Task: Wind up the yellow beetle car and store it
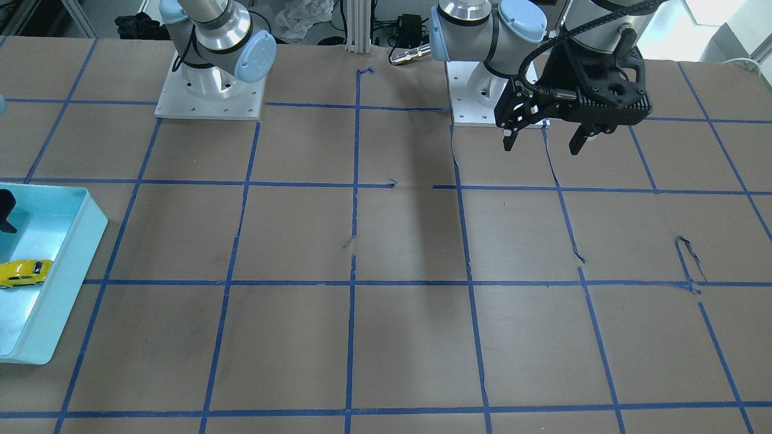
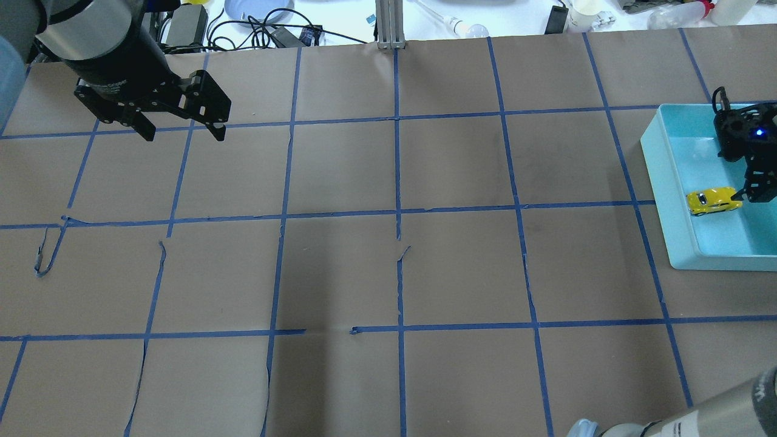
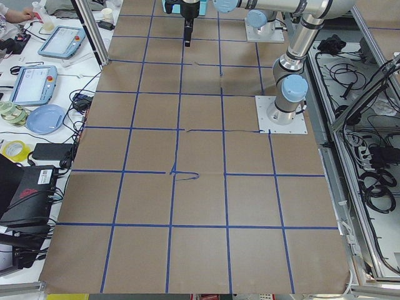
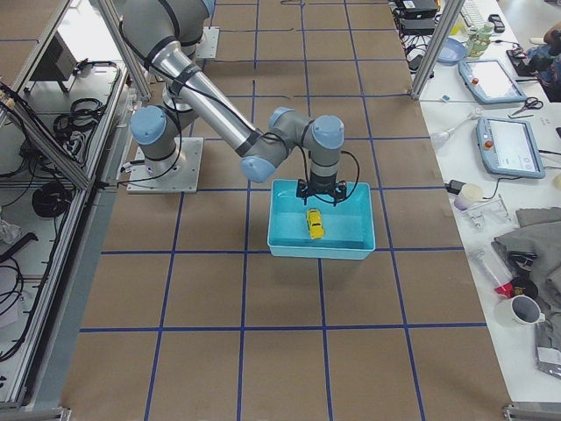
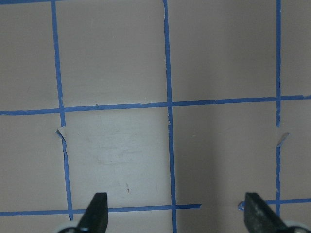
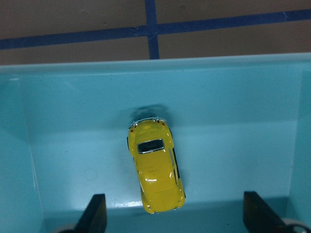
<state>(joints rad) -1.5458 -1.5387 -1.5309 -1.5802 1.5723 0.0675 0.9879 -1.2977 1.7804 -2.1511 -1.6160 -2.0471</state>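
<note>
The yellow beetle car [image 6: 155,167] stands on its wheels on the floor of a light-teal bin [image 6: 146,87]. It also shows in the overhead view [image 2: 714,201], the front view [image 1: 23,272] and the right-side view [image 4: 315,223]. My right gripper [image 6: 176,217] hangs open just above the car; its fingers stand wide on either side and do not touch it. Its dark body shows over the bin [image 2: 661,182] at the overhead view's right edge. My left gripper [image 2: 183,135] is open and empty, high over bare table far from the bin [image 1: 543,144].
The table is brown paper with a grid of blue tape, torn in places [image 2: 45,255]. The bin [image 1: 72,253] sits on my right. Cables, bottles and a plate [image 2: 258,9] lie beyond the far edge.
</note>
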